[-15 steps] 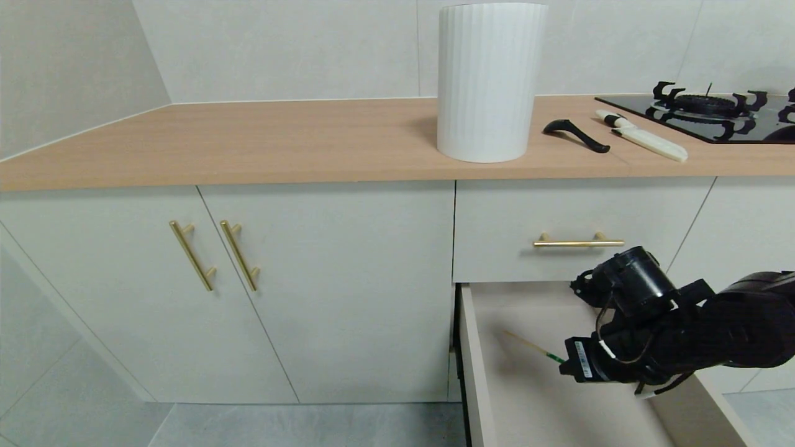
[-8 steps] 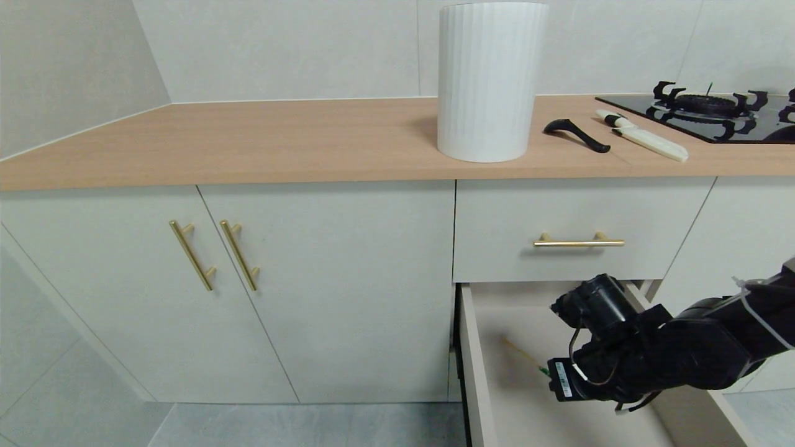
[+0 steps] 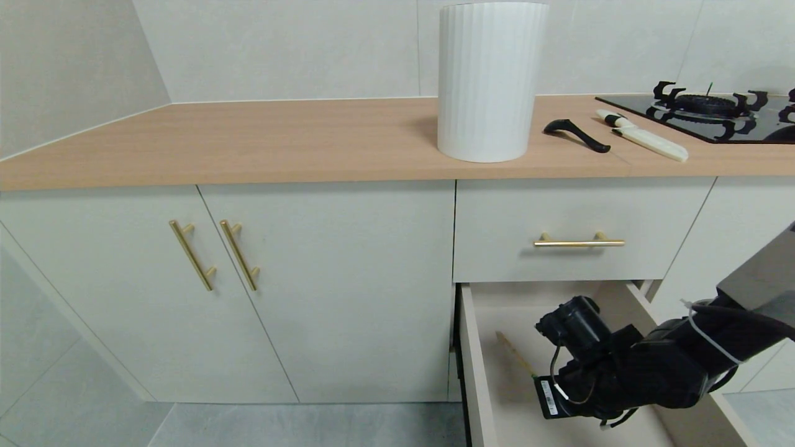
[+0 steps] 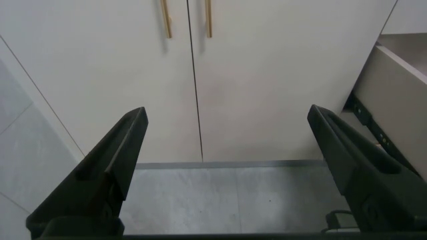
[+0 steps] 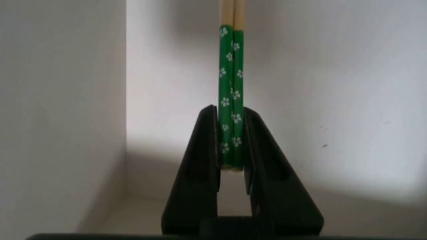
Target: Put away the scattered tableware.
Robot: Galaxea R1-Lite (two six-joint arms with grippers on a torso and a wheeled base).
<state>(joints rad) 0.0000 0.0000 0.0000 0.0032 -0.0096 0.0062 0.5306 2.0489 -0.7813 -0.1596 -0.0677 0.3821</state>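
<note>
While the left end effector (image 4: 227,115) hangs spread, the right end effector (image 5: 233,119) pinches chopsticks (image 5: 231,67) inside the open drawer (image 3: 475,360).

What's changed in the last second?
The right gripper, shut on the chopsticks, moved lower and to the robot's left inside the open drawer, carrying them along. Nothing was let go. The canister, black utensil and knife stayed put.

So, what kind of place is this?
Most likely a home kitchen: a wooden countertop with a gas stove set into it, cabinet doors and an open drawer underneath, and a knife lying on top.
</note>
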